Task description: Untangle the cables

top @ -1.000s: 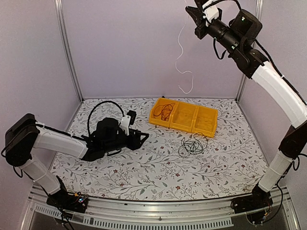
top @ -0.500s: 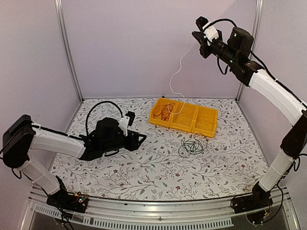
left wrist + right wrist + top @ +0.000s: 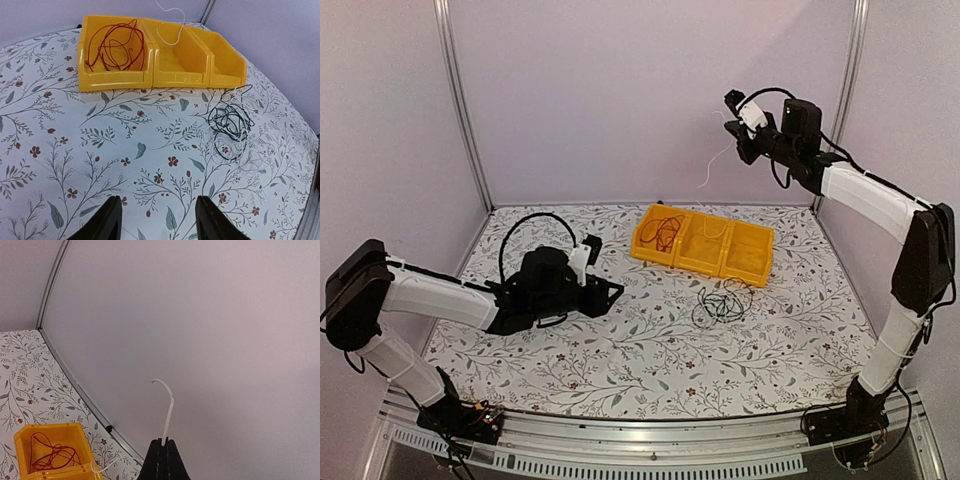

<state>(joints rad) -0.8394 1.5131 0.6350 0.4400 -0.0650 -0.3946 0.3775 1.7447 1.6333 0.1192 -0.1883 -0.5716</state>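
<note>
My right gripper is raised near the back wall, above the yellow bin, and is shut on a white cable. The cable's short end pokes out past the gripper, and its long part hangs down into the bin's middle compartment. A red-brown cable lies coiled in the left compartment. A dark green and black tangle rests on the table in front of the bin. My left gripper is low over the table, open and empty, well short of the tangle.
The floral table cover runs to metal frame posts and lilac walls. The bin's right compartment holds nothing. A faint pale wire loop lies beside the tangle.
My right arm has come down from high up with the white cable, whose lower end has dropped into the bin's middle compartment. The left arm has hardly moved.
</note>
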